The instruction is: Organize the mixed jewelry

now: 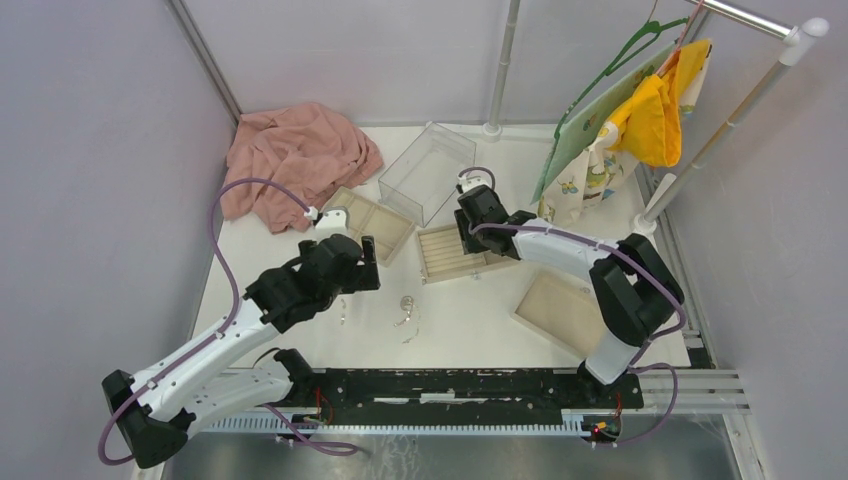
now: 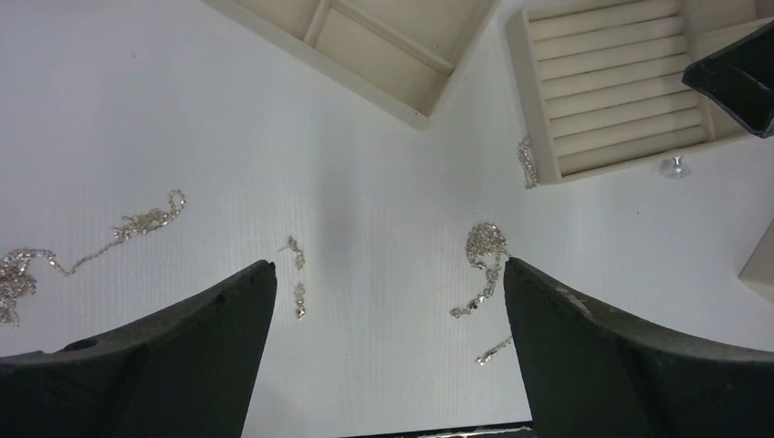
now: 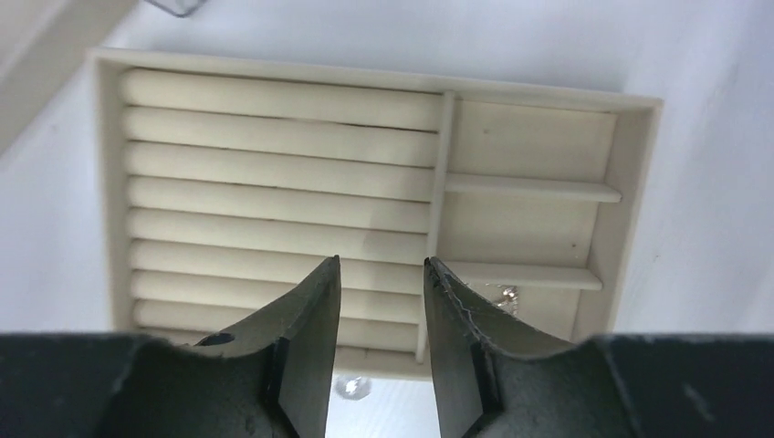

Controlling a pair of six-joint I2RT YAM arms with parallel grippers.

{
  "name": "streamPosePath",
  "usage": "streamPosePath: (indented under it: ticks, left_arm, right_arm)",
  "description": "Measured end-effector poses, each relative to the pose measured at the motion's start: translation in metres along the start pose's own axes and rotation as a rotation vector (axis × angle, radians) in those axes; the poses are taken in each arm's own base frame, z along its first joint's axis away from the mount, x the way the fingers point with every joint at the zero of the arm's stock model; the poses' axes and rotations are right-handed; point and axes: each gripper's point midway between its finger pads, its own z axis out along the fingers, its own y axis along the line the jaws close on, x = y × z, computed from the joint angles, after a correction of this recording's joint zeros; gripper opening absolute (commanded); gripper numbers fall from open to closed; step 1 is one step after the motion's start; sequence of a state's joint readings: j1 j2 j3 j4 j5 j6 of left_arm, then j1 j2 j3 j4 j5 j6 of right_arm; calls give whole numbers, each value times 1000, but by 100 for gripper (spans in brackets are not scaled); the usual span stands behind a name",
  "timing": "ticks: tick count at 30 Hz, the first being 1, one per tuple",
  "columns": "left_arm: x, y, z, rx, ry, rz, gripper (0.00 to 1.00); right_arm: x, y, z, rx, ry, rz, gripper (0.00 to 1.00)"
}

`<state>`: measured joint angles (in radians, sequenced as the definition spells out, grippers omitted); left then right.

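By the look of it, sorting has barely begun. Most of the mixed jewelry lies loose on the tabletop, with chains strewn across the lower half of the left wrist view. One shiny piece sits in a lower-right compartment of the ridged tray. The left pincer hovers wide open and empty over the chains. The right pincer, partly open above the tray, holds nothing.
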<state>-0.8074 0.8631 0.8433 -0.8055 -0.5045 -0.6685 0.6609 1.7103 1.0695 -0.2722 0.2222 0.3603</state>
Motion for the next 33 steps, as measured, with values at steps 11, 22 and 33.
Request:
streamPosePath:
  ticks: [11, 22, 33]
  left_arm:
    - [-1, 4, 0, -23, -10, -3, 100]
    - [-13, 16, -14, -28, -80, -41, 100]
    - [-10, 29, -19, -66, -80, -30, 100]
  right_arm:
    - [5, 107, -26, -187, -26, -148, 22]
    - [31, 150, -5, -234, 66, -221, 26]
    - [37, 135, 2, -161, 96, -226, 39]
